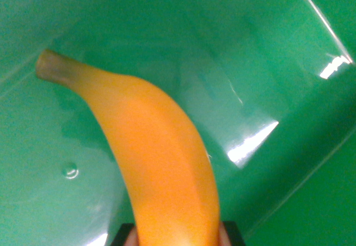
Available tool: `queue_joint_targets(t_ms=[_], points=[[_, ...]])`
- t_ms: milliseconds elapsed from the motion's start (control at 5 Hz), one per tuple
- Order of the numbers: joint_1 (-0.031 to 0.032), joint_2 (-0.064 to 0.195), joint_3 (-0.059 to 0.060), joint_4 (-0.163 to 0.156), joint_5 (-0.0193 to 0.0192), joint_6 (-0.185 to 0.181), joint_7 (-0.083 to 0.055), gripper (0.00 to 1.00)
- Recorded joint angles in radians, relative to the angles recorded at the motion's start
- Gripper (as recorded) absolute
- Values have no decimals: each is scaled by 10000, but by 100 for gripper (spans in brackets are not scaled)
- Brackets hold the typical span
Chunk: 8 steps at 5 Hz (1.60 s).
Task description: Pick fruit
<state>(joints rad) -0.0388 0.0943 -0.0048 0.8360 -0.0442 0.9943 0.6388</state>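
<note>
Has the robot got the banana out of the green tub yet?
Partly. Done: the gripper appears shut on the banana, its dark pads flanking the fruit's near end at the wrist view's bottom edge. In hand: the banana remains inside the green tub; whether it's lifted is unclear. Left: carrying it out.

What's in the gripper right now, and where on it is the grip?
The banana, gripped near its lower end by the gripper; its stem points away, over the green bin.

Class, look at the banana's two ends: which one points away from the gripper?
The brownish stem end, at the wrist view's upper left; the banana's other end sits at the gripper.
</note>
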Motion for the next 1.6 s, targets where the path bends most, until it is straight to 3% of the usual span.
queue_joint_targets(t_ms=[200, 400, 600, 800, 1000, 1200, 1400, 1600], points=[[0, -170, 3, 251, 6, 421, -14, 100], [0, -170, 3, 251, 6, 421, -14, 100], [1, -346, 6, 510, 13, 855, -29, 100], [1, -346, 6, 510, 13, 855, -29, 100], [2, -526, 8, 775, 20, 1300, -44, 100], [2, -526, 8, 775, 20, 1300, -44, 100], [2, -713, 11, 1050, 27, 1762, -60, 100], [2, -713, 11, 1050, 27, 1762, -60, 100]])
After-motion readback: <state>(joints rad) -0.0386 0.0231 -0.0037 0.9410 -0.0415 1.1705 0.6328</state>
